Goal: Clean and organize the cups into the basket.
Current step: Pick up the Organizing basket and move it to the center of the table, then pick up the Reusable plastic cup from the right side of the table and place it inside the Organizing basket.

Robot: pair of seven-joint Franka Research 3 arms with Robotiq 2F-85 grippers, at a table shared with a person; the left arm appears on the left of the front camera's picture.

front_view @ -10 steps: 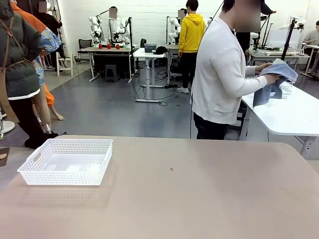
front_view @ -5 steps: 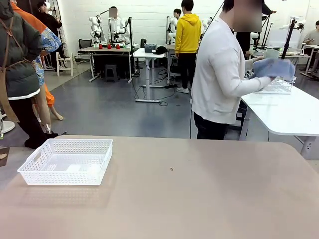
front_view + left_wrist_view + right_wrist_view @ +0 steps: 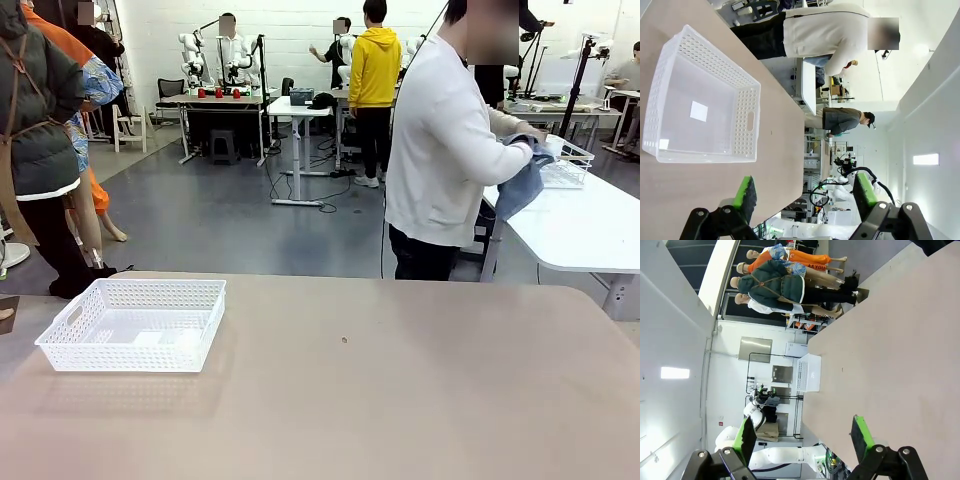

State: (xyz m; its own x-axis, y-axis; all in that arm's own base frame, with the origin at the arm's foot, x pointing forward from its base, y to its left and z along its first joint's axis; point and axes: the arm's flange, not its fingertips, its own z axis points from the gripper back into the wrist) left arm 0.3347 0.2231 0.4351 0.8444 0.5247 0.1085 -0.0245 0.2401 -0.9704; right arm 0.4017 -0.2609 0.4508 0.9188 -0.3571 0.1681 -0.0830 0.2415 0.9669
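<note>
Broad tan tabletop [image 3: 400, 400] in a bright workshop with a grey floor. Beyond its far edge, person [image 3: 440, 150] in a white top turned to a neighbouring table [image 3: 590, 225], blue cloth [image 3: 520, 185] in hands. White lattice basket [image 3: 125, 358] on the tabletop's left. From the left wrist, square label [image 3: 699, 111] on its floor. Spread wide, gripping nothing: left tool [image 3: 805, 192], right tool [image 3: 804, 434].

Left end effector [image 3: 804, 190] spread wide; right end effector [image 3: 802, 432] spread wide.
</note>
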